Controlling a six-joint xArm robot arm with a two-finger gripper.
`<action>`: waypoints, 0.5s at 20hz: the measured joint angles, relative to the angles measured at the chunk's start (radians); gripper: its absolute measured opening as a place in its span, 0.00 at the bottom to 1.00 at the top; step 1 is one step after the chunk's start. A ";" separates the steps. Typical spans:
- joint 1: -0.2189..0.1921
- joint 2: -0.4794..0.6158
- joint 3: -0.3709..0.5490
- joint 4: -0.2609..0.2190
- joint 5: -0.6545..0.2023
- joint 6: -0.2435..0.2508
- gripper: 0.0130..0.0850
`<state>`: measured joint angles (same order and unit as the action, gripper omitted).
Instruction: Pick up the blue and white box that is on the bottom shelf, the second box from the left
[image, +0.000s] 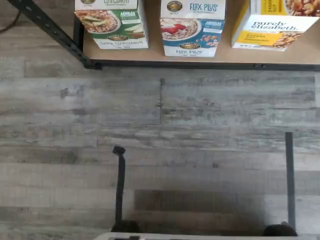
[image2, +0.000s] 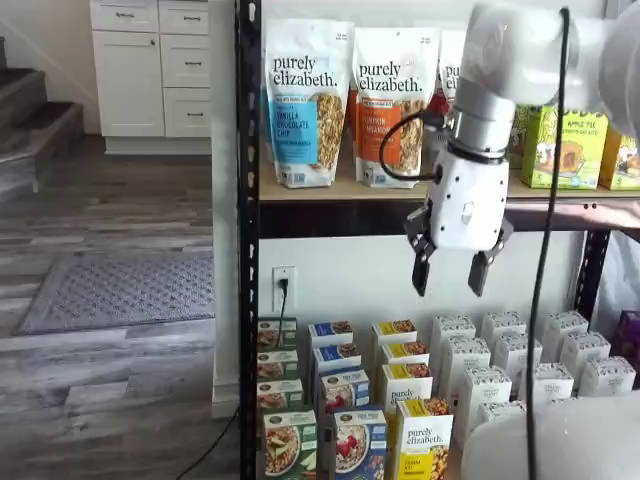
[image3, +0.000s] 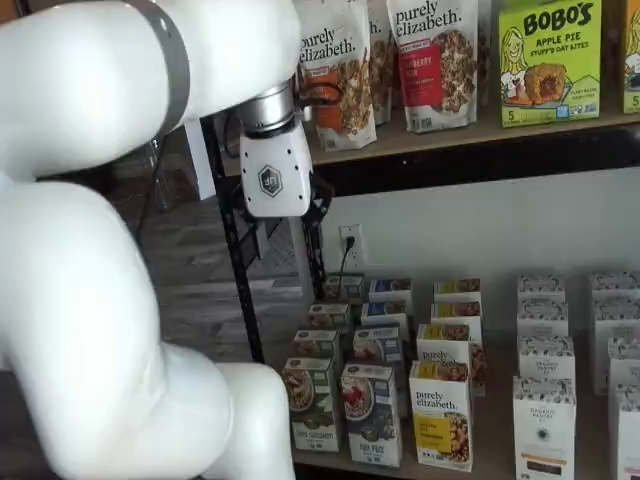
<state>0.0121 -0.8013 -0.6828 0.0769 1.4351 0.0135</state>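
Grey plank flooring (image: 165, 125) fills most of the wrist view, bare between the camera and the black front rail of the bottom shelf (image: 200, 65), where three front boxes stand side by side at the edge. Middle of those is the blue and white box (image: 192, 27), upright, its front face flush with the rail; the green-fronted box (image: 111, 22) stands just beside it on one side and the yellow-fronted box (image: 274, 24) on the other, with narrow gaps between them. In both shelf views the blue and white box (image2: 358, 445) (image3: 372, 412) heads its own row, more boxes lined up behind it. High above, the tool (image2: 451, 272) hangs level with the underside of the upper board (image2: 380, 190), its two black fingers apart with a plain gap between them, holding nothing. Open air lies between the fingertips and the box tops below. A black rack post (image2: 248, 240) stands close to the green-fronted box's outer side, bounding the shelf there.
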 joint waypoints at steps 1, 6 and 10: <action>0.002 0.008 0.012 0.000 -0.017 0.001 1.00; 0.025 0.056 0.062 -0.013 -0.107 0.021 1.00; 0.043 0.098 0.089 -0.019 -0.179 0.036 1.00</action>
<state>0.0549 -0.7032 -0.5941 0.0576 1.2562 0.0494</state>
